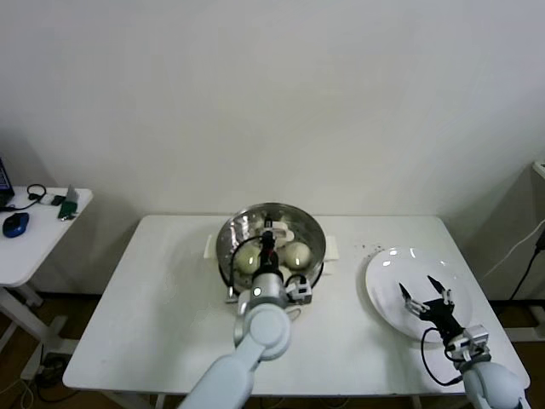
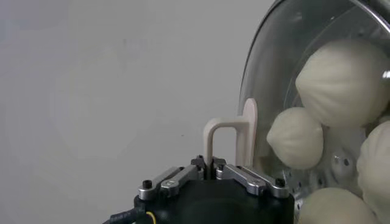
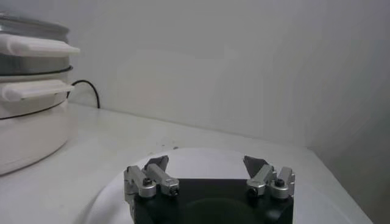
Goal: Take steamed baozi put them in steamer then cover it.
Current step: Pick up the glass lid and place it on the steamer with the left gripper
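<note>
Glass cover (image 2: 317, 91) seated on steamer (image 1: 234, 232), baozi (image 2: 297, 138) inside. Left tool (image 2: 211, 163) clamped on cover handle (image 2: 234, 137). Right tool (image 1: 428, 298) jaws apart above white plate (image 1: 387, 277).

Plain white wall (image 1: 281, 94), side desk (image 1: 34, 243)

Left arm reaches forward up the middle of the head view, silver-grey wrist joint in front, black left gripper (image 1: 267, 241) beyond it over the centre of the work area. Its fingers are closed tight together, pinching a thin white handle (image 2: 226, 141). Right arm sits low at the near right, black right gripper (image 1: 428, 294) pointing away from the body, black-tipped fingers (image 3: 157, 169) spread wide, nothing between them.
</note>
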### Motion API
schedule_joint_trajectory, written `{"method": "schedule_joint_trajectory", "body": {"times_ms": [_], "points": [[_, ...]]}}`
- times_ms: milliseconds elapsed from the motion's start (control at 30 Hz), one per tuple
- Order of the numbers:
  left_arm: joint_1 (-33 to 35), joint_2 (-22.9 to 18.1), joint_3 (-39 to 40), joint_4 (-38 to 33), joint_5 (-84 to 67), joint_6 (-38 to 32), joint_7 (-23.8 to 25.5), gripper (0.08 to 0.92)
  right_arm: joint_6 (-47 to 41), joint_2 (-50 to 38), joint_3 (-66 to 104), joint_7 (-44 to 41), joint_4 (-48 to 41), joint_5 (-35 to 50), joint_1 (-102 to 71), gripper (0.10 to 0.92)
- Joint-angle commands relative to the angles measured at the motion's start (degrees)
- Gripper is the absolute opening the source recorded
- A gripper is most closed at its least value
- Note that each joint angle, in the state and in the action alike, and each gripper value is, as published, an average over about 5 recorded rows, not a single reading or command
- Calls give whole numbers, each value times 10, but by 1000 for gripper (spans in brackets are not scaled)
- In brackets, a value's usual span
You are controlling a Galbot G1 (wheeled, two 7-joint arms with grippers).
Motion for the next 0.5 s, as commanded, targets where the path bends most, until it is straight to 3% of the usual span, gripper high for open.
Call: {"method": "schedule_joint_trajectory", "body": {"times_ms": [33,500], "points": [[-2,-2,0,9,-2,-1,-5,146,1,-2,1,-3,-1,-1,-1,823],[11,1,-7,-3,3,0,-3,146,0,2,4,-4,0,-3,2,823]]}}
